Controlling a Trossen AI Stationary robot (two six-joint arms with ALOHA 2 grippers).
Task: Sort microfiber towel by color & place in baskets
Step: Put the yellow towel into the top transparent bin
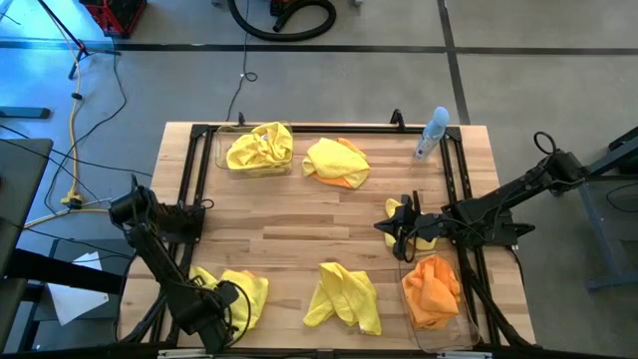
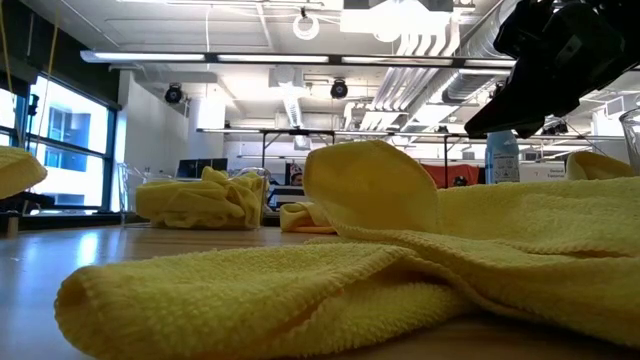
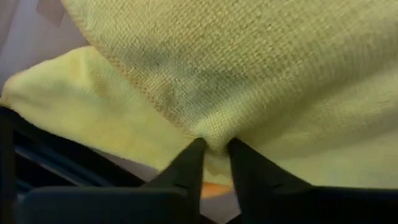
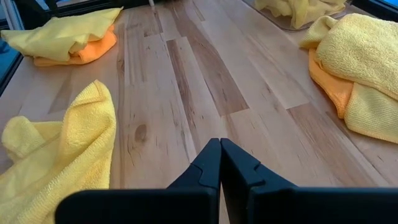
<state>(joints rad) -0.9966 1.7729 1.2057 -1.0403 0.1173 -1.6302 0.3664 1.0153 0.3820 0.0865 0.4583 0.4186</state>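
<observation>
Two pincers frame our account. We see the left pincer [image 3: 214,152] at the near left corner of the bench [image 1: 329,214], its fingers pinching a fold of a yellow towel [image 1: 239,294] that lies there; in the left wrist view the cloth bunches between the two dark tips. The right pincer [image 4: 219,163] hovers over the right side of the bench with its fingers pressed together and nothing between them; just beside it in the high view lies a small yellow cloth [image 1: 424,239], partly hidden by the arm. Moving outward, we note another yellow towel [image 1: 344,297] spread at the near centre, well apart from both pincers. Near the right corner a clear basket [image 1: 444,337] holds an orange towel [image 1: 432,289]. At the far left a second clear basket [image 1: 221,150] contains a crumpled yellow towel [image 1: 259,148]. Just beside that basket, on the bare wood, a yellow towel lies on top of an orange one [image 1: 336,163], the orange edge showing below it. A pale blue spray bottle [image 1: 432,133] stands at the far right edge. Black frame rails [image 1: 189,170] border the bench.
</observation>
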